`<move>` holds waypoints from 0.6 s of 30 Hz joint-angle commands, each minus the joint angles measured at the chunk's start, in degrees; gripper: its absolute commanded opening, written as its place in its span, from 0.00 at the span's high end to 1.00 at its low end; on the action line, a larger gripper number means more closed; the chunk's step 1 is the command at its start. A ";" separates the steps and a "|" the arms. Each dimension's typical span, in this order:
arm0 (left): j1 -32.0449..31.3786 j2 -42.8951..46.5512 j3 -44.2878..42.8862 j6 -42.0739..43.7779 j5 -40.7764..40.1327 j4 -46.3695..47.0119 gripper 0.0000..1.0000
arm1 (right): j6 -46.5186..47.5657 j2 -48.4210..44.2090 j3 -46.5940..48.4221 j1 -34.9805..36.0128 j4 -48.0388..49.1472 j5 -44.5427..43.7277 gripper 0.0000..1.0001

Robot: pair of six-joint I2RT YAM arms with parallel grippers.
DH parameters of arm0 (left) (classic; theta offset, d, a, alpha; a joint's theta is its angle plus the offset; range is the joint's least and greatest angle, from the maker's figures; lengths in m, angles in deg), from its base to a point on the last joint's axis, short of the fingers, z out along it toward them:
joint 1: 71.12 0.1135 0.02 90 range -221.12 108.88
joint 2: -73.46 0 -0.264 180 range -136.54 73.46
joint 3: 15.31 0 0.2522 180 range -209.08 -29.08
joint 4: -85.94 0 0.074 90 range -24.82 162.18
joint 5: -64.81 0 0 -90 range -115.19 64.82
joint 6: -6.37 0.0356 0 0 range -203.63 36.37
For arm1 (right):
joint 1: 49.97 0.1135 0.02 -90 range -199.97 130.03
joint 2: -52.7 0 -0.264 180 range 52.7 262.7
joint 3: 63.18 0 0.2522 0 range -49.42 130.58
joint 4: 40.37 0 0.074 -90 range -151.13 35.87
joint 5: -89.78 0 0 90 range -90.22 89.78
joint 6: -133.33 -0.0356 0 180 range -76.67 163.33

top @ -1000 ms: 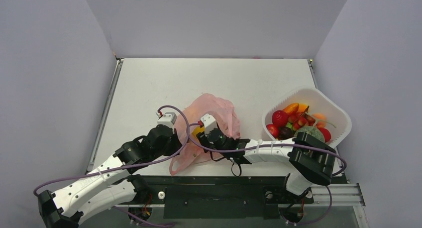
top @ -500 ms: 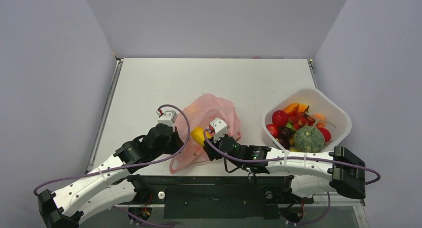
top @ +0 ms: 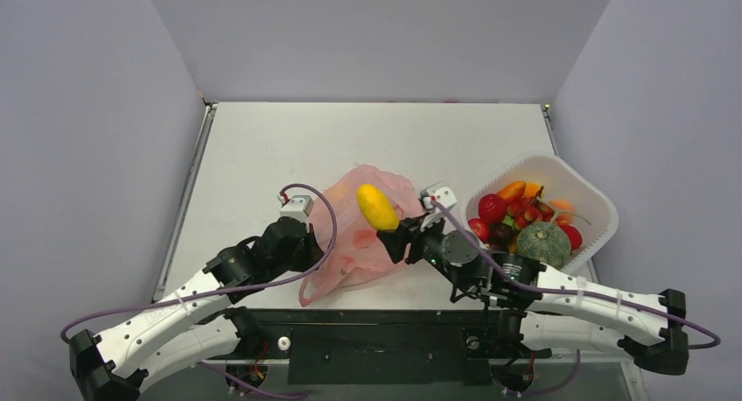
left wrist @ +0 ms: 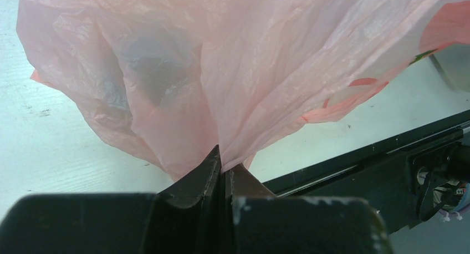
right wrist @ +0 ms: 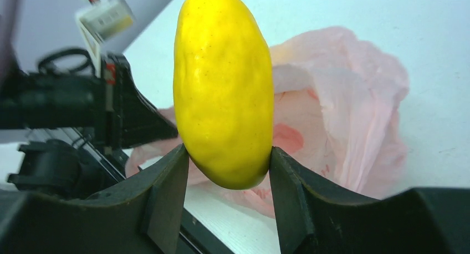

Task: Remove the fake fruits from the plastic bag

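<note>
Where the right gripper (right wrist: 228,157) clamps it between both fingers, a glossy yellow, mango-shaped toy fruit (right wrist: 223,87) stands nearly upright. It is held by its lower end and lifted clear of the thin, crinkly, translucent pink plastic bag (right wrist: 343,115).

In the top view the yellow fruit (top: 377,207) hangs over the right part of the bag (top: 354,248), with the right gripper (top: 390,235) just below it. The bag lies crumpled on the white table (top: 350,138) near its front edge, between the two arms. A reddish patch shows through the film; what it is cannot be told.

The left gripper (top: 308,250) has its jaws pressed together on a pinch of the bag's near left edge. In the left wrist view the pink film (left wrist: 221,71) fans out from the left gripper's (left wrist: 223,166) fingertips.

To the right, apart from the bag, a white rounded-square plastic basket (top: 573,172) holds more toy fruits (top: 516,213) in red and orange, with a green netted melon (top: 542,243) at its near side.
</note>
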 commanded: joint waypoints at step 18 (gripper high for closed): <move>1.35 -11.46 -11.19 -3.64 3.97 -2.24 1.00 | -8.54 -5.98 17.45 -40.06 -43.15 -11.58 1.00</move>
